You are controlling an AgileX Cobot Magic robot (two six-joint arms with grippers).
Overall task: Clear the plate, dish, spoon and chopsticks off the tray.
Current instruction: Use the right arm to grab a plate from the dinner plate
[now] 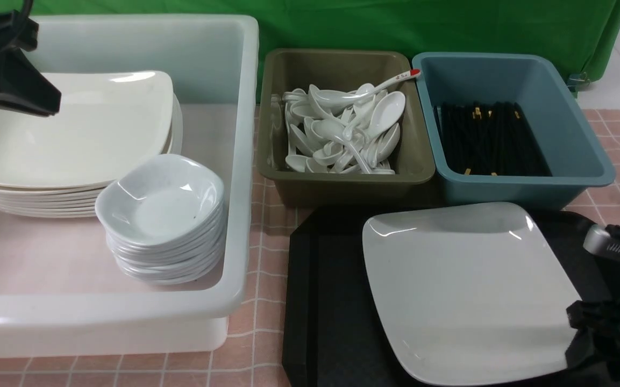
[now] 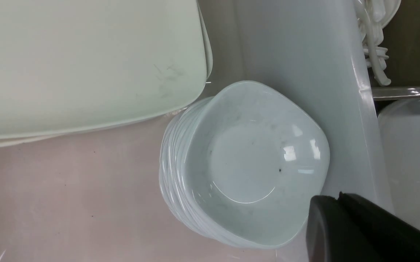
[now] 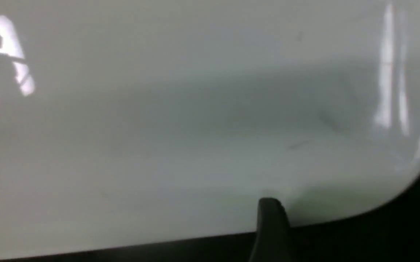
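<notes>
The white tub (image 1: 245, 161) is being kept on the tabletop's left side, w/ a plate stack and a dish stack inside. The dish (image 1: 162, 201) is sitting on top of its stack, by the tub's right wall. On the tray (image 1: 331, 322), at the tabletop's near right, only the plate (image 1: 465, 290) is being carried, over its right part. In the olive tub (image 1: 412, 161) behind the tray, the spoon (image 1: 390, 83) is lying atop the pile, red end on the right rim. In the blue tub (image 1: 573, 140) the chopsticks (image 1: 490, 140) are being stored in a bundle; the task's pair can't be singled out.

Step, as judged: plate removal, the last item. The R gripper (image 1: 576, 322) is sitting at the plate's near-right edge, one finger (image 3: 271, 214) over the rim; clamped or parted can't be told. The L gripper (image 2: 337, 203) is being held closed and empty above the dish stack.

Next move req.: firm pinch on the shallow glossy rim, level lift, transfer to the plate stack w/o clipping the tub wall.

Surface: pink checked cloth (image 1: 266, 226). Room: green backdrop (image 1: 396, 27).
</notes>
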